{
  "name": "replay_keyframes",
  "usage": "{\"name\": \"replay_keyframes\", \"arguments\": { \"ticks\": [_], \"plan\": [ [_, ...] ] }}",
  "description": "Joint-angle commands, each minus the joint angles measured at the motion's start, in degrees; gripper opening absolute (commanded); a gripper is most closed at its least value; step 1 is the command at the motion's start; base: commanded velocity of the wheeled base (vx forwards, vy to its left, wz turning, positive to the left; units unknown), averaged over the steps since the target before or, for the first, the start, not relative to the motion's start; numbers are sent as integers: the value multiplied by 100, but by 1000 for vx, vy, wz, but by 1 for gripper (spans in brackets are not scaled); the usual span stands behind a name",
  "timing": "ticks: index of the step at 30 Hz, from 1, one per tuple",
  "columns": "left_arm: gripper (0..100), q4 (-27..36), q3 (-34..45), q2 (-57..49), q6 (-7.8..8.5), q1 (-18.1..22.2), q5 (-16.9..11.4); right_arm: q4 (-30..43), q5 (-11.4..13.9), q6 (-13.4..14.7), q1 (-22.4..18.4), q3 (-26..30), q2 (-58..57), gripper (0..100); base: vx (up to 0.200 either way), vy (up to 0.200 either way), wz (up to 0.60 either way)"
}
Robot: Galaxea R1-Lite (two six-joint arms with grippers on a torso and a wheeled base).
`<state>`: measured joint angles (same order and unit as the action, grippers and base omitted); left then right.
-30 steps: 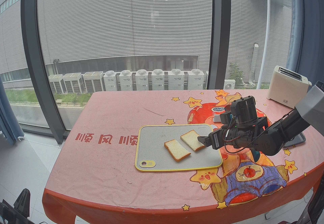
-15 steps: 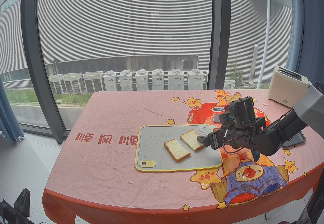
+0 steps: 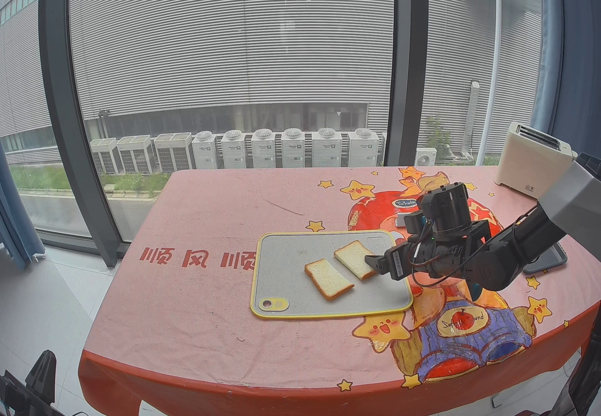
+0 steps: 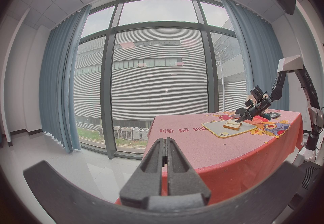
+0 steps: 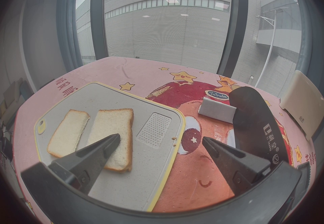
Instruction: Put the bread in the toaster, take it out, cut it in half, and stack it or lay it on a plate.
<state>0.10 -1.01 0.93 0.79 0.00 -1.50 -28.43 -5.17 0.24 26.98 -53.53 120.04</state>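
We find the right end effector (image 5: 160, 140) open, its two fingers spread wide, low over the right-hand end of the cutting board (image 3: 285, 270). One finger (image 5: 91, 160) lies over the near corner of one bread half. The other stands beyond the board's right rim, above the table (image 3: 206, 204). We cannot tell whether the first finger touches the bread. This end effector grips nothing.

The bread lies as two halves, flat on the cutting board and not stacked. The right half (image 3: 356, 259) sits toward the board's far right corner. The left half (image 3: 328, 278) sits just beside it, closer to the near edge of the table. The board, grey with a yellow rim, lies mid-table, closer to the near edge than to the far edge.

The toaster (image 3: 532, 160) stands upright at the far right corner of the table, well apart from the board. A small grey block (image 5: 217, 110) rests on the table between the board and the toaster. A dark flat tray (image 3: 552, 259) lies by the right edge.

The left end effector (image 4: 165, 140) is closed, its fingers pressed together with nothing between them. It hangs off the table, well apart from the near left corner.
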Motion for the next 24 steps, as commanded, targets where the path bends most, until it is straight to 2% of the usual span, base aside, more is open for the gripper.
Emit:
{"name": "replay_keyframes", "arguments": {
  "ticks": [1, 24],
  "plan": [
    [0, -1, 92, -49, 0, 0, 1, 13, -28, -7, 0, 18, 2, 0, 0, 0, 0],
    [0, -1, 92, -49, 0, 0, 1, 13, -37, 28, 106, 167, -315, 0, 0, 0, 0]
  ]
}}
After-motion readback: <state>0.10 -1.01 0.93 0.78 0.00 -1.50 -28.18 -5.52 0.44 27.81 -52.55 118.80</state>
